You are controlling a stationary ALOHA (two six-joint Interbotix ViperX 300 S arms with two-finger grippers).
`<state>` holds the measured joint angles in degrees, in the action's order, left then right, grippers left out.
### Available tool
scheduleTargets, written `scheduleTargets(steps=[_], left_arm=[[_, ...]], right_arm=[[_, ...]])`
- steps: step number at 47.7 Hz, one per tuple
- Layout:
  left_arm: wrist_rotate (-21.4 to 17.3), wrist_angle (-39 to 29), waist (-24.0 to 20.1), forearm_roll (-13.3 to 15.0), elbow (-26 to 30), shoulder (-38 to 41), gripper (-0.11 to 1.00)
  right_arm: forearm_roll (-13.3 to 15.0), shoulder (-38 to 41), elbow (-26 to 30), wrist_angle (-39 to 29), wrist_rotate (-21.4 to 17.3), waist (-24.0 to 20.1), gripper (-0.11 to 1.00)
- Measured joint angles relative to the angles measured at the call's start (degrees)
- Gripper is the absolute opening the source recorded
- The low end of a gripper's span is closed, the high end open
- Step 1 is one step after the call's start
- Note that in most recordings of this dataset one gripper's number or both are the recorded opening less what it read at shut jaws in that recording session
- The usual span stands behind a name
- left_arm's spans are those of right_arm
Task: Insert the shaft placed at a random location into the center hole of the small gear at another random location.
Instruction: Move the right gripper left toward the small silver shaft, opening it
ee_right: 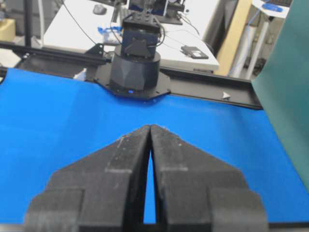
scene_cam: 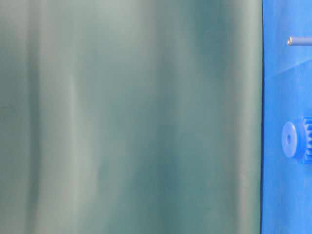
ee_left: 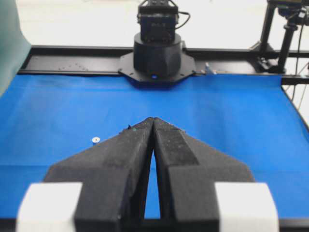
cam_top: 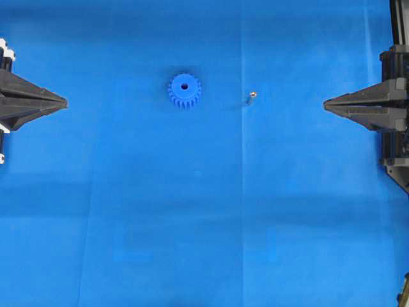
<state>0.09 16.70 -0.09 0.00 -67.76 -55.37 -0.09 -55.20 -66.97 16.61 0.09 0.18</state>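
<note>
- Left gripper (cam_top: 64, 102) parked at the left edge of the overhead view, jaws together, tips meeting in a point, nothing between them. Confirmed from the left wrist view: pads pressed together at the front, only a thin sliver of blue cloth (cam_top: 204, 224) visible behind the tips.
- Small gear (cam_top: 185, 90) lying flat on the cloth, left of centre and toward the top of the overhead view, hub up, center hole (cam_top: 185, 86) open and unobstructed. Well apart from both grippers.
- Shaft (cam_top: 251, 97) to the right of the gear, apart from it, nearer the right arm's side. Appears to stand on end, or nearly, with the shiny end up; cannot tell exactly from overhead.
- Right gripper (cam_top: 326, 104) parked at the right edge, jaws together, empty. Same reading from the right wrist view.
- Step in hand: none begun. Both arms at rest, shaft not yet picked, gear untouched.
- Next move, as judged: opening of the right jaws, approach to the shaft, fine pinch on a very thin pin; left gripper likely needed to steady the gear.
- Risk noted: easy to knock the pin over or let it tilt in the pads, and the hole looks barely pin-wide, so close alignment over the hub required.
</note>
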Motion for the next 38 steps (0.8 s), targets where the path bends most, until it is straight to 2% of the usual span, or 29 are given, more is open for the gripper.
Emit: scheduleTargets(steps=[6,14,27,33,38], left_arm=[[0.44,-0.88,0.00,-0.09,0.00,-1.14,0.00],[0.44,-1.76,0.00,-0.09,0.00,-1.76,0.00],[0.44,-1.85,0.00,0.00,-0.09,-1.85,0.00],[0.53,-1.85,0.00,-0.09,0.00,-1.85,0.00],[0.44,-1.85,0.00,-0.09,0.00,-1.85,0.00]], right_arm=[[-0.09,0.18,0.09,-1.32,0.44,0.09,-0.06],[-0.09,0.26,0.44,-4.48,0.44,0.26,-0.06],[-0.09,2.99,0.44,-3.34,0.09,2.81,-0.05],[-0.70,6.59,0.26,-0.09,-0.18,5.19,0.06],[-1.49,10.99,-0.09,2.90,-0.18,6.68,0.29]])
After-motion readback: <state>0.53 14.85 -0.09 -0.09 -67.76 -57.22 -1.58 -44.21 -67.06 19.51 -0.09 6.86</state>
